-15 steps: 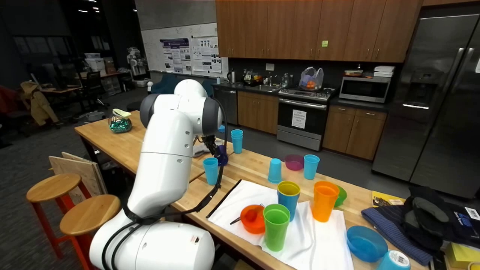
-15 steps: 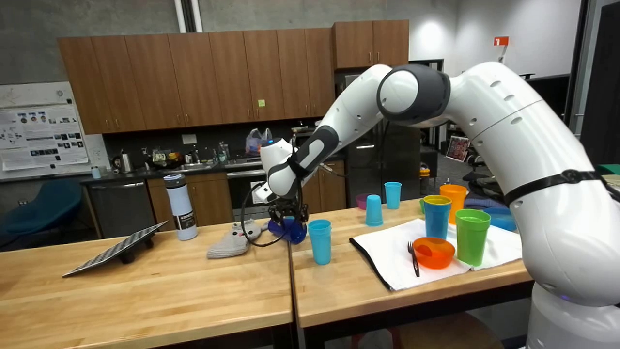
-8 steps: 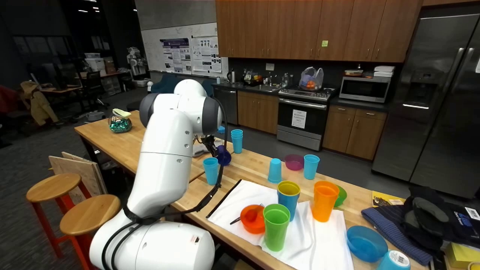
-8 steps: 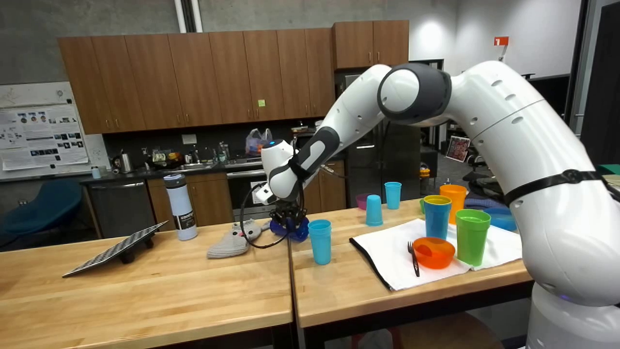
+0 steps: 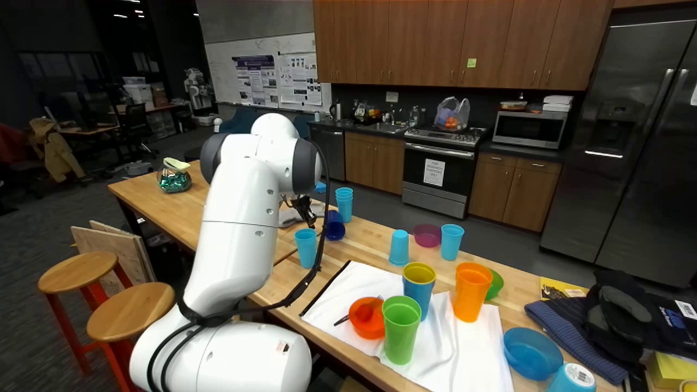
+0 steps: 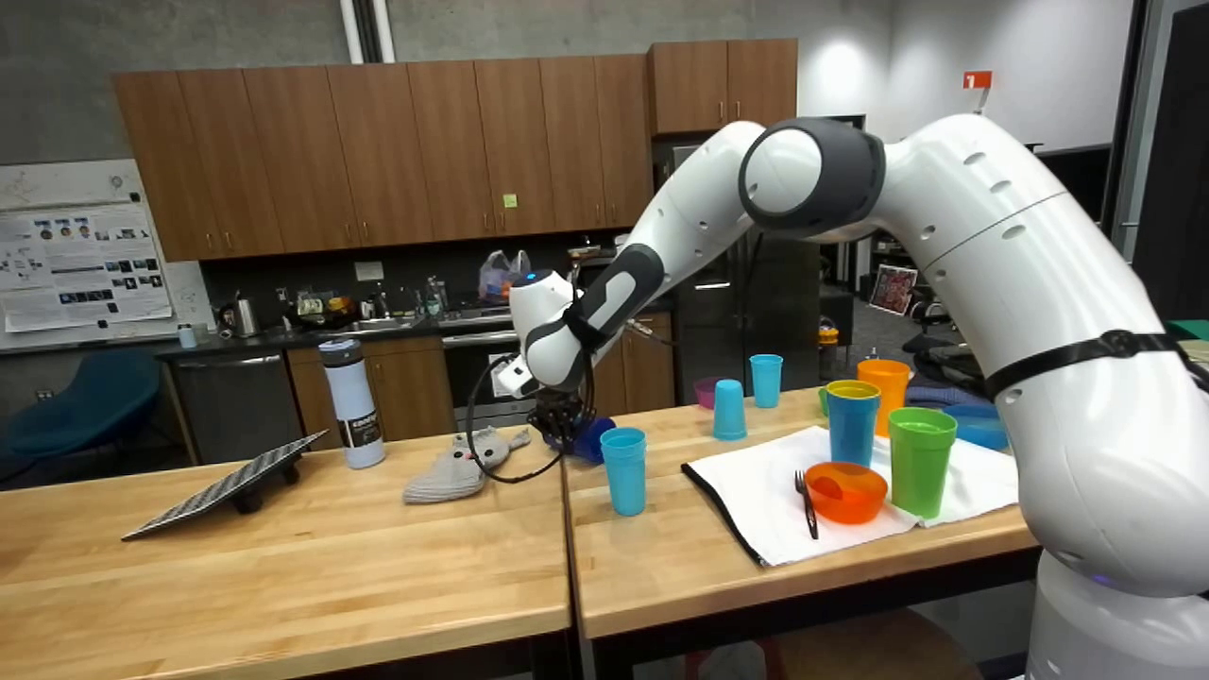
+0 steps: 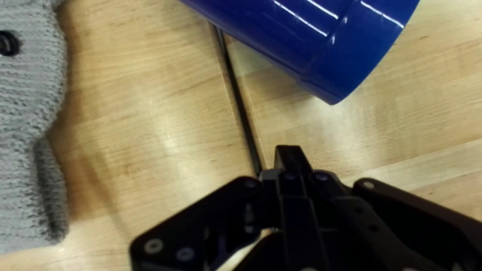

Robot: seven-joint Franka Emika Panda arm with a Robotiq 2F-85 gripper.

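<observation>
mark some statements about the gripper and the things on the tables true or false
1. The dark blue cup lies on its side. True.
2. The gripper is closed around the dark blue cup. False: the gripper is shut on nothing, apart from the cup in the wrist view.
3. The orange bowl sits on the white cloth. True.
4. The fork lies inside the orange bowl. False: the black fork lies beside it.
5. Every light blue cup stands mouth up. False: at least one light blue cup is upside down.
6. A grey knitted item shows in the wrist view. True.
</observation>
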